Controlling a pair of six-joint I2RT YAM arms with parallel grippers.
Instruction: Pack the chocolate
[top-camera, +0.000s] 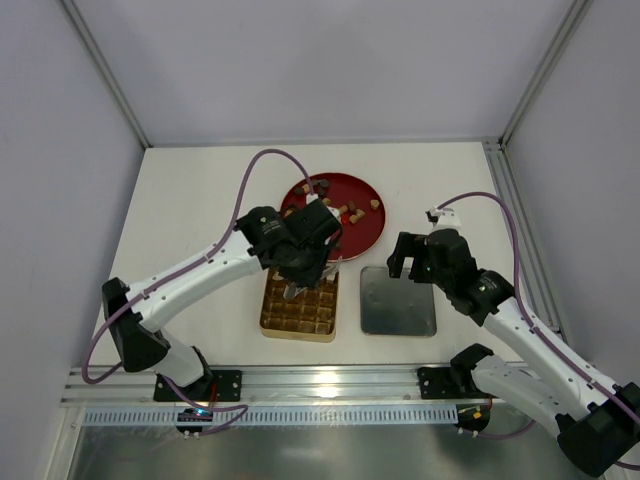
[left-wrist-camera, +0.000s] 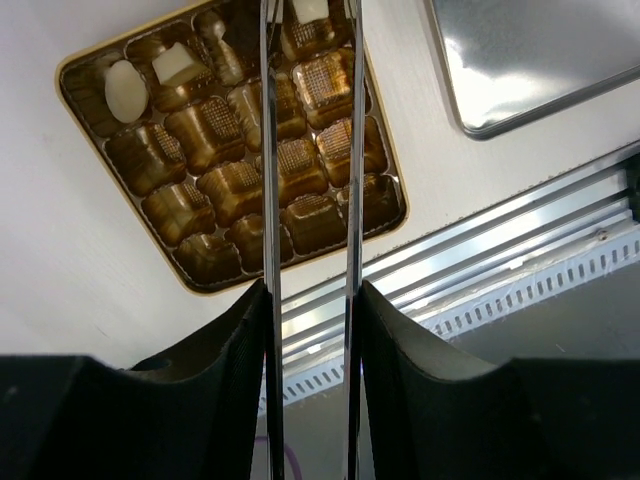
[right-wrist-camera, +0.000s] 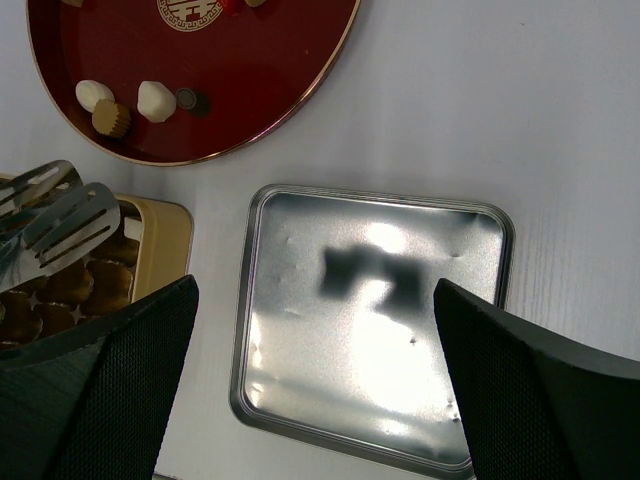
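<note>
Chocolate pieces (top-camera: 345, 210) in brown, tan and cream lie on the red plate (top-camera: 372, 235); some also show in the right wrist view (right-wrist-camera: 155, 98). The gold gridded box (top-camera: 300, 312) holds a few cream pieces (left-wrist-camera: 125, 90) at its far corner. My left gripper (top-camera: 300, 272) is shut on metal tongs (left-wrist-camera: 268, 150) and hangs over the box (left-wrist-camera: 392, 160). A cream piece (left-wrist-camera: 310, 10) sits between the tong tips; I cannot tell if it is gripped. My right gripper (right-wrist-camera: 315, 290) is open and empty above the silver lid (right-wrist-camera: 370, 330).
The silver lid (top-camera: 398, 300) lies right of the gold box. The red plate (right-wrist-camera: 250, 90) is behind both. The tongs (right-wrist-camera: 60, 215) reach over the box's corner (right-wrist-camera: 165, 240). A slotted metal rail (top-camera: 320, 385) runs along the near edge. White walls enclose the table.
</note>
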